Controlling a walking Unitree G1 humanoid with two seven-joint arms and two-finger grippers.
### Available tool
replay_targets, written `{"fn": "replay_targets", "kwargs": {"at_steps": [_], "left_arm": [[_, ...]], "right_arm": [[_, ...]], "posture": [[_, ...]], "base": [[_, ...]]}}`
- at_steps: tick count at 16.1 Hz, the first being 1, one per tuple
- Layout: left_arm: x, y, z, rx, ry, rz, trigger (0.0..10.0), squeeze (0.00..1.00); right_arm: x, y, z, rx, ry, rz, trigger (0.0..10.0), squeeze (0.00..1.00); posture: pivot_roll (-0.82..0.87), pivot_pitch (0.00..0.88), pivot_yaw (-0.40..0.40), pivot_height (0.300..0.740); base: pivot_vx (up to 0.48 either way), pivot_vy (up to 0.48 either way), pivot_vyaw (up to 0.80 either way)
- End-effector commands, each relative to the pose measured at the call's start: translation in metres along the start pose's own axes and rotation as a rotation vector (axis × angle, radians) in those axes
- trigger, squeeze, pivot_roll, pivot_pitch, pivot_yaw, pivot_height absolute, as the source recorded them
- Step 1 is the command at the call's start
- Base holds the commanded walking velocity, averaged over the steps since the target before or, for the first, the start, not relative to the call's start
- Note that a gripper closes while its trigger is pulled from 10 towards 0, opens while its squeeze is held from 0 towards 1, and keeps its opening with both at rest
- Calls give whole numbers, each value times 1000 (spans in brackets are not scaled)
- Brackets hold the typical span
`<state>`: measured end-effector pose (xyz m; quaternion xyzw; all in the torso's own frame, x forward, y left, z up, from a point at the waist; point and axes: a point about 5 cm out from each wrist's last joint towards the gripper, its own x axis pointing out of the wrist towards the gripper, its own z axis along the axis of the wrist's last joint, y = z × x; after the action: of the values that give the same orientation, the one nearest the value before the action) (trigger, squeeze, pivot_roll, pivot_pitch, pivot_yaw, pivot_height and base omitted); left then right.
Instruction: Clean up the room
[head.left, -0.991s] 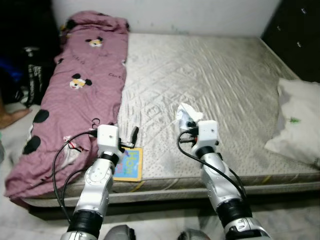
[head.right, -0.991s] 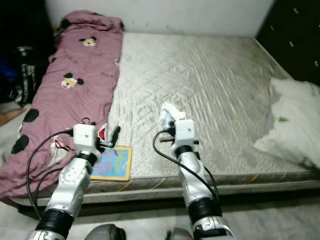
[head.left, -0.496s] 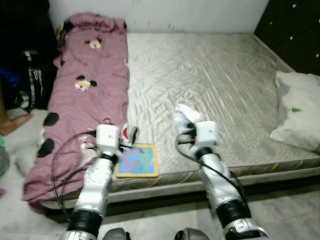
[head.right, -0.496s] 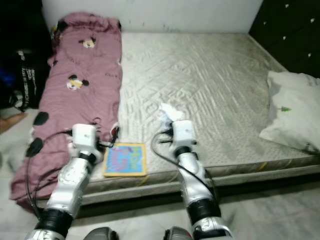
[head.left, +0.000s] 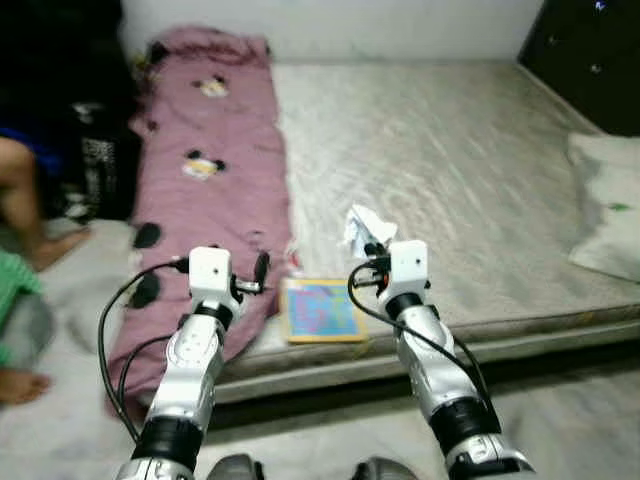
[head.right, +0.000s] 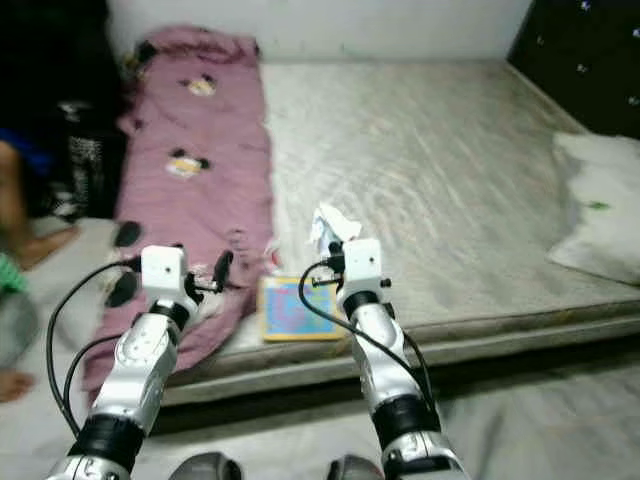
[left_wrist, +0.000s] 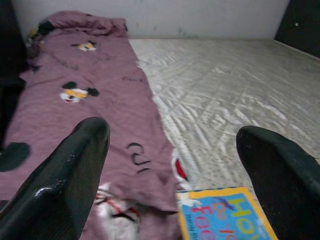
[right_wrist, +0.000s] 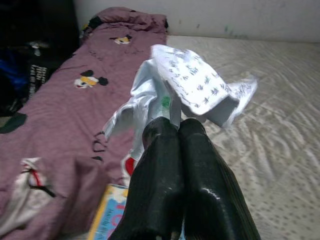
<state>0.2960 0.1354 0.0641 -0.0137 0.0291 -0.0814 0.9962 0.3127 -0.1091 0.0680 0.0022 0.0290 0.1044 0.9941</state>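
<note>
- far left i see a person's bare legs (head.left: 25, 215) on the floor beside the bed, next to a dark bag (head.left: 95, 165)
- pink mickey-print blanket (head.left: 205, 170) runs down the left side of the mattress (head.left: 450, 160), its lower end draping off the near edge
- my left gripper (head.left: 262, 270) hovers over the blanket's lower end near the mattress edge, fingers spread wide, nothing between them; wrist view shows both fingers (left_wrist: 70, 170) well apart
- colourful children's book (head.left: 320, 310) lies flat on the near edge of the mattress, between the two arms, just beside the blanket
- my right gripper (right_wrist: 177, 130) is raised above the mattress just right of the book, fingers pinched together on a crumpled white wrapper (right_wrist: 195, 82) with dark print; wrapper sticks up past the fingertips, also visible in head view (head.left: 362, 225)
- white pillow (head.left: 610, 205) sits at the right edge of the mattress, well apart from both grippers
- dark headboard (head.left: 585, 50) stands at top right, at the right end of the bed
- head views are slightly blurred
</note>
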Motion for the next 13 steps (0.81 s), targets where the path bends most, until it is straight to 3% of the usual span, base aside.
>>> {"fn": "replay_targets", "kwargs": {"at_steps": [1,2,6,7,8,9,12,13], "left_arm": [[1,-10,-3,-3,20,-27,10000,0],[1,-11,-3,-1,19,-30,10000,0],[2,-8,1,9,-12,-15,10000,0],[2,-2,2,69,0,59,10000,0],[1,0,3,99,2,60,10000,0],[-2,-2,5,97,-8,-45,10000,0],[-5,1,3,123,-4,8,10000,0],[-6,-1,0,73,14,-1,10000,0]], "right_arm": [[-3,-12,-1,-14,-1,-30,10000,0],[-4,-12,-1,-15,-2,-30,10000,0],[-4,-12,-1,-18,0,-30,10000,0],[-4,-12,-1,-20,1,-29,10000,0],[-5,-12,-1,-21,1,-28,10000,0],[-5,-12,-1,-19,0,-28,10000,0],[-5,-12,-2,-21,0,-26,10000,0],[-5,-11,-1,-29,-6,-11,10000,0]], "posture": [[24,48,-32,740],[23,50,-32,740],[23,54,-34,740],[23,55,-35,740],[23,55,-35,740],[24,55,-35,740],[25,52,-34,740],[25,50,-33,740]], "base": [[0,480,0],[0,480,0],[0,0,0],[0,0,0],[0,0,0],[0,0,0],[0,0,0],[0,0,0]]}}
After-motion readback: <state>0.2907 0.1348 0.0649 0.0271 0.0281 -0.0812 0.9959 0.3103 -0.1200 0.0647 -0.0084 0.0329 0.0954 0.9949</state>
